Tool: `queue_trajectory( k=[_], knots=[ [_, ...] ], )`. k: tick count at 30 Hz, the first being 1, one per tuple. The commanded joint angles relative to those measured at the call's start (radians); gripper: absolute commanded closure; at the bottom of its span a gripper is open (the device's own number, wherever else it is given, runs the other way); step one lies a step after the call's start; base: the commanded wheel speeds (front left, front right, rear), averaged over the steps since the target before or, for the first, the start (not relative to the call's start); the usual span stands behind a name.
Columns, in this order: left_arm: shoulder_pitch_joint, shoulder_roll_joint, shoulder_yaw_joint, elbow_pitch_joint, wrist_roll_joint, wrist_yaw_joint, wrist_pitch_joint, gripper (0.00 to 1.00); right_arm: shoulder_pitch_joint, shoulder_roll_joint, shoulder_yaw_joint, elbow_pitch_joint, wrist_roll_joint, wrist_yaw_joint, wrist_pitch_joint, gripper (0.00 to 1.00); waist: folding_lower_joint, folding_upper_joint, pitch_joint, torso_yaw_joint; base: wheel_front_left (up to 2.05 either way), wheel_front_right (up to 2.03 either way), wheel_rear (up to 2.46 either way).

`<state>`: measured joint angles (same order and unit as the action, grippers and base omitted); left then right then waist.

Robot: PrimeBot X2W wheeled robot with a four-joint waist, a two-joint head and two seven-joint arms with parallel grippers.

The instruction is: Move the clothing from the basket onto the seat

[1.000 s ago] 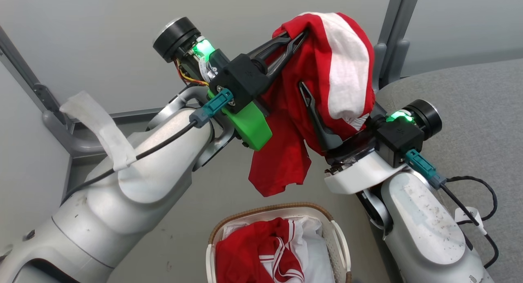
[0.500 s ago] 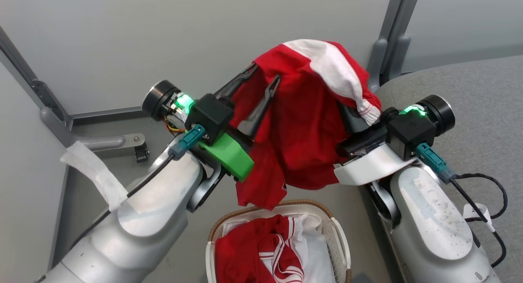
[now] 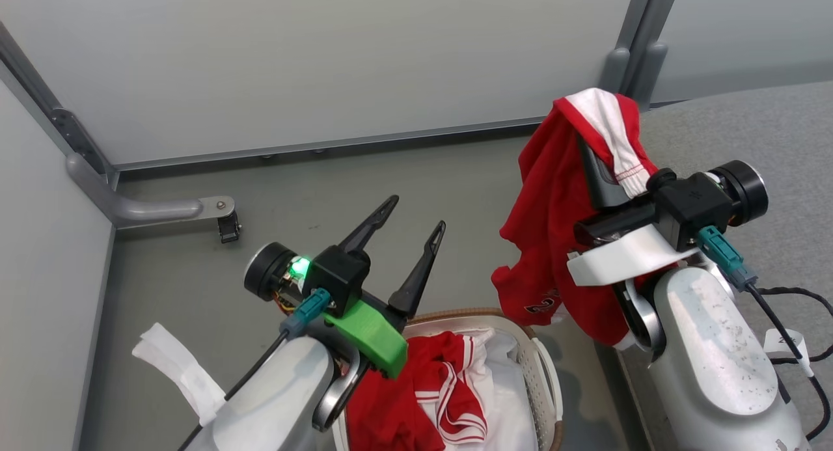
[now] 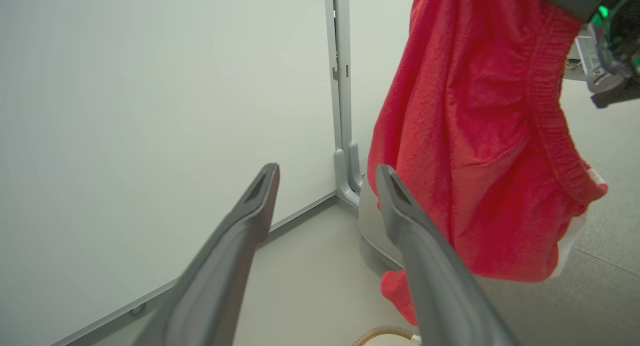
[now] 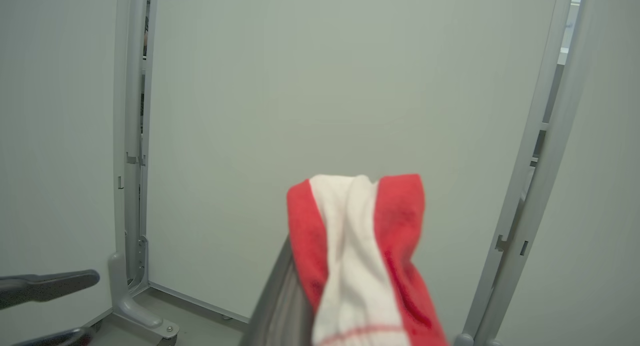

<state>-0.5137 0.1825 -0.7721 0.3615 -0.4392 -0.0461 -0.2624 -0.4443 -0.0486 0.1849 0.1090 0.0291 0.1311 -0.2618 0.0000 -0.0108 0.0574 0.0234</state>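
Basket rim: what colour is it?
The basket rim is brown; head view shows it best.

the head camera looks down at the floor (image 3: 325, 191) and the basket (image 3: 543, 373) near the left fingers (image 3: 420, 269). the left wrist camera looks along those fingers toward the wall (image 4: 125, 111), the garment (image 4: 475, 136) close on their right. the right wrist camera faces the wall too, the garment near, over the right fingers (image 5: 277, 306).

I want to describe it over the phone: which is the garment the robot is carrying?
Find the grey sofa at the right; beside its rounded edge the right gripper is raised, shut. Draped over it hangs a red garment with a white band, clear of the floor, unlike the other red clothing lying in the basket below.
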Motion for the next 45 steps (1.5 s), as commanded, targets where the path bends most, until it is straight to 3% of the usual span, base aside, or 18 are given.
queue_trajectory(
  k=[1, 7, 12, 32, 38, 45],
  knots=[
    [0.026, -0.004, 0.008, 0.006, 0.011, -0.01, -0.003, 0.0, 0.009, -0.003, -0.01, 0.001, -0.008, -0.001, -0.005, 1.0, 0.0, 0.0108, 0.006, -0.001, 0.0, 0.0, 0.0],
    [0.072, -0.026, 0.048, 0.013, 0.056, -0.033, -0.003, 0.0, 0.014, -0.003, -0.041, 0.003, -0.024, -0.001, -0.005, 1.0, 0.0, 0.0108, 0.024, -0.016, 0.0, 0.0, 0.0],
    [0.081, -0.036, 0.081, 0.002, 0.094, -0.044, -0.004, 0.0, 0.003, -0.003, -0.064, -0.002, -0.038, -0.001, -0.005, 1.0, 0.0, 0.0108, 0.053, -0.067, 0.0, 0.0, 0.0],
    [0.013, -0.055, 0.079, 0.014, 0.174, -0.081, -0.004, 0.0, 0.04, -0.002, -0.226, -0.039, -0.062, -0.001, -0.005, 1.0, 0.0, 0.0108, 0.22, -0.456, 0.0, 0.0, 0.0],
    [-0.007, -0.054, 0.05, 0.029, 0.173, -0.084, -0.004, 0.0, 0.048, -0.002, -0.25, -0.036, -0.052, -0.001, -0.005, 1.0, 0.0, 0.0108, 0.251, -0.498, 0.0, 0.0, 0.0],
    [-0.028, -0.057, 0.021, 0.033, 0.166, -0.086, -0.004, 0.0, 0.022, -0.003, -0.267, -0.015, -0.085, -0.001, -0.005, 1.0, 0.0, 0.0108, 0.284, -0.464, 0.0, 0.0, 0.0]
  ],
)
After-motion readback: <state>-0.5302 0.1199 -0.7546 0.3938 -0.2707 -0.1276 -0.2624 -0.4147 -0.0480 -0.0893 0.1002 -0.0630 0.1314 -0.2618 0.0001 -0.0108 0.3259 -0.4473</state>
